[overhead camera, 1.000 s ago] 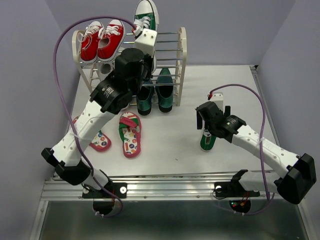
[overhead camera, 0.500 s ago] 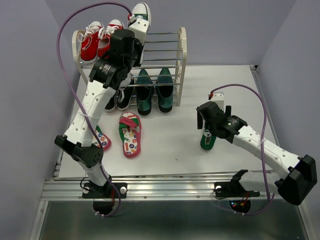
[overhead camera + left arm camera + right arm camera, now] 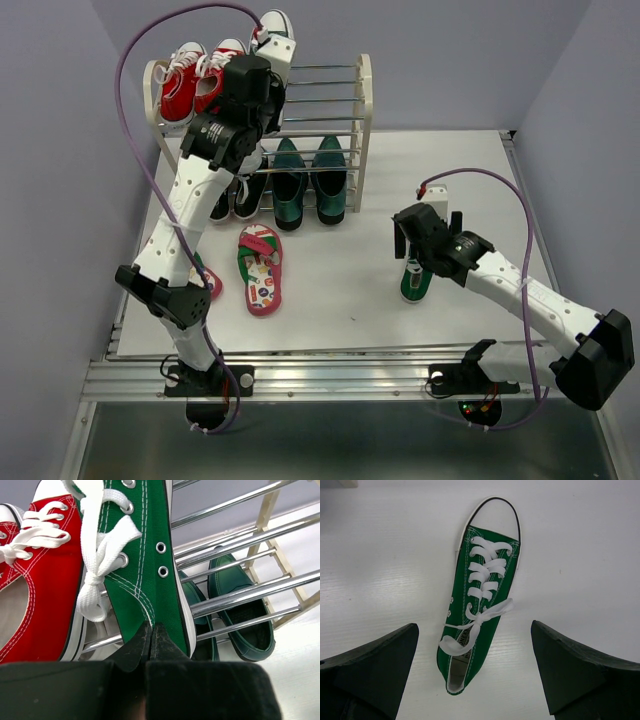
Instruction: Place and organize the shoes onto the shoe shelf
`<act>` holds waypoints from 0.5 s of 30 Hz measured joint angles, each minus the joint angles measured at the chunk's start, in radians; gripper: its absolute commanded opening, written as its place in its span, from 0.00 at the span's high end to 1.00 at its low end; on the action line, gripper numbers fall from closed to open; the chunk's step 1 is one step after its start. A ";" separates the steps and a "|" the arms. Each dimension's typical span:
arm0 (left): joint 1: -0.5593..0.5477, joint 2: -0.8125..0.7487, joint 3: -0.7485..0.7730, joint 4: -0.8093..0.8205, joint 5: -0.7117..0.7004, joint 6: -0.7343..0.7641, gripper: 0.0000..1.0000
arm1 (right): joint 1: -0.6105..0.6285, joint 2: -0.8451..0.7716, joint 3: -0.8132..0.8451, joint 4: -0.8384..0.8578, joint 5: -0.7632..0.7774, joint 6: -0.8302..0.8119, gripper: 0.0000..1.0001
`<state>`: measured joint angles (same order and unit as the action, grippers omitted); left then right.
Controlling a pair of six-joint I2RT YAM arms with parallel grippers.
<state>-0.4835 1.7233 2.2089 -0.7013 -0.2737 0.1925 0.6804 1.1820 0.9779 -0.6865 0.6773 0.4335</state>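
Observation:
My left gripper (image 3: 272,52) is shut on the heel edge of a green canvas sneaker (image 3: 275,25) and holds it at the top tier of the shoe shelf (image 3: 365,105), just right of the red sneakers (image 3: 198,78). The left wrist view shows the fingers (image 3: 150,630) pinched on the sneaker (image 3: 145,555) over the chrome rods. The other green sneaker (image 3: 416,280) stands on the table. My right gripper (image 3: 420,238) hovers open above it, jaws wide on either side of it (image 3: 480,595). Two dark green loafers (image 3: 308,185) sit on the bottom tier. Two flip-flops (image 3: 261,268) lie on the table.
The red sneakers (image 3: 35,565) fill the left part of the top tier. The second flip-flop (image 3: 205,283) is partly hidden by my left arm. Dark shoes (image 3: 235,198) sit low at the shelf's left. Purple walls close in the table.
My left arm has stretched up and carried the green sneaker left and lower, to the top rods beside the red sneakers. The right arm has not moved.

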 measured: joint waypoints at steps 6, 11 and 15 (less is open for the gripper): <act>0.002 0.021 0.032 0.018 -0.055 -0.053 0.62 | 0.000 0.000 -0.012 0.003 0.000 0.000 0.00; 0.013 0.029 0.036 0.084 -0.080 -0.071 0.54 | 0.000 0.000 -0.012 0.006 0.000 0.000 0.00; 0.014 0.029 0.036 0.085 -0.089 -0.070 0.48 | 0.000 0.000 -0.012 0.006 -0.001 0.000 0.00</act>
<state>-0.4690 1.7519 2.2448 -0.6163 -0.3626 0.1223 0.6804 1.1820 0.9657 -0.6807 0.6765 0.4332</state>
